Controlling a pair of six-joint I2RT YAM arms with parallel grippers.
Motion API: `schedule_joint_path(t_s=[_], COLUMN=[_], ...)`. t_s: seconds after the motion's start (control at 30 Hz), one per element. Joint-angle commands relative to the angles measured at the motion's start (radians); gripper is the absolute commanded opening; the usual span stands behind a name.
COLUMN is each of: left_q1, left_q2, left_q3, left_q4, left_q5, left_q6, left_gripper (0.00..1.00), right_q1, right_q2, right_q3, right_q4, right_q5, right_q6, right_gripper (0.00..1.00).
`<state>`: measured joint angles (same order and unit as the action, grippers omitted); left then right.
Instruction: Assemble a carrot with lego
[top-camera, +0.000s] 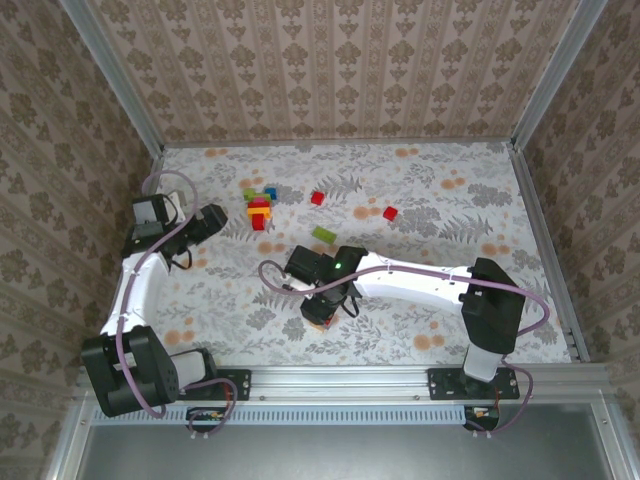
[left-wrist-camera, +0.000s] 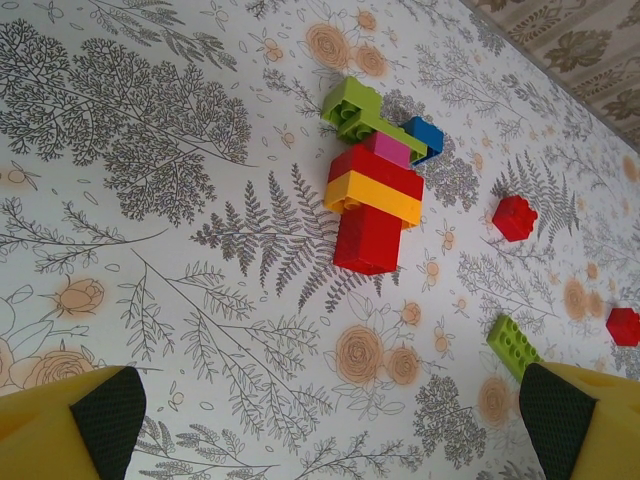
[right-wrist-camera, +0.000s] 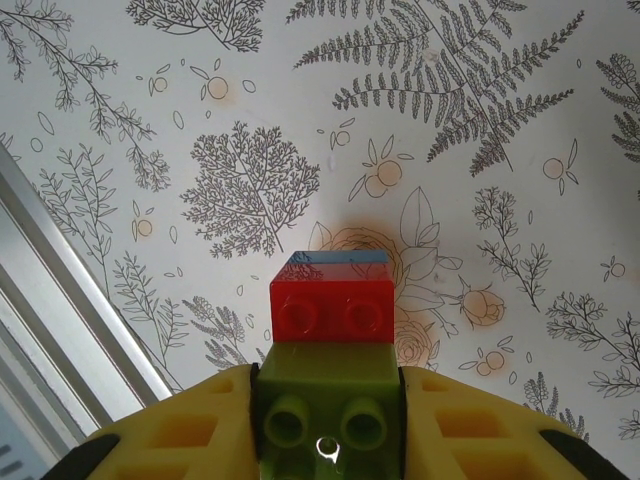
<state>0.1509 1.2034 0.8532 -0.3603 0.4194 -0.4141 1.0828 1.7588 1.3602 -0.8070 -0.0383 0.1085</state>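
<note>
Right gripper (right-wrist-camera: 325, 405): jaws clamped on a green brick (right-wrist-camera: 325, 385), kept low over the table (top-camera: 440, 310) towards its near edge.
Held stack: a red brick (right-wrist-camera: 332, 310) and a blue sliver (right-wrist-camera: 335, 258) are seated beyond the green one; probably gripped by the end brick so the rest stays free for joining.
Left gripper (left-wrist-camera: 335, 430): jaws wide apart, nothing held; pointed at the pile, likely readied for a pick.
Pile (left-wrist-camera: 372, 205): red, yellow, magenta, green and blue bricks, seemingly pressed together, left of centre towards the far edge.
Loose bricks: a green oblong (left-wrist-camera: 515, 345) and two red squares (left-wrist-camera: 514, 217) lie apart, right of the pile.

Stack (top-camera: 259, 208) — L of loose bricks (top-camera: 318, 198)
</note>
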Motion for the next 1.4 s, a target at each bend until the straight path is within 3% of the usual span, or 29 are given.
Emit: schedule_joint_path(t_s=[0.0,0.27,0.57,0.8,1.0,1.37], left_q1=[-0.004,-0.003,-0.003,-0.004,-0.003,-0.003], left_q2=[0.001,-0.001,-0.003,-0.002,-0.002,-0.001], left_q3=[0.027,0.027,0.027,0.027,0.027,0.027], left_q4=[-0.005,-0.006,-0.005,-0.004,-0.001,-0.004], left_q5=[0.009,0.009,0.013,0.013,0.013,0.009], left_q6=[0.018,0.019,0.017,0.017,0.017,0.018], left_gripper=[1.0,1.0,1.0,1.0,1.0,1.0], right_q1=[0.022,0.02,0.014,-0.002,-0.049,-0.118], right_q2=[0.064,0.041,0.103,0.166,0.135,0.117], right_q3=[-0.048,0.049,0.195,0.28,0.257,0.261], right_q4=[-0.128,-0.184,-0.253,-0.262,-0.21,-0.13], right_q5=[-0.009,-0.006,-0.011,-0.028,-0.053,-0.019], right_q6=[-0.008,-0.117,-0.314,-0.365,-0.31,-0.029], right_gripper=[0.32,0.32,0.34,0.34,0.35,0.34])
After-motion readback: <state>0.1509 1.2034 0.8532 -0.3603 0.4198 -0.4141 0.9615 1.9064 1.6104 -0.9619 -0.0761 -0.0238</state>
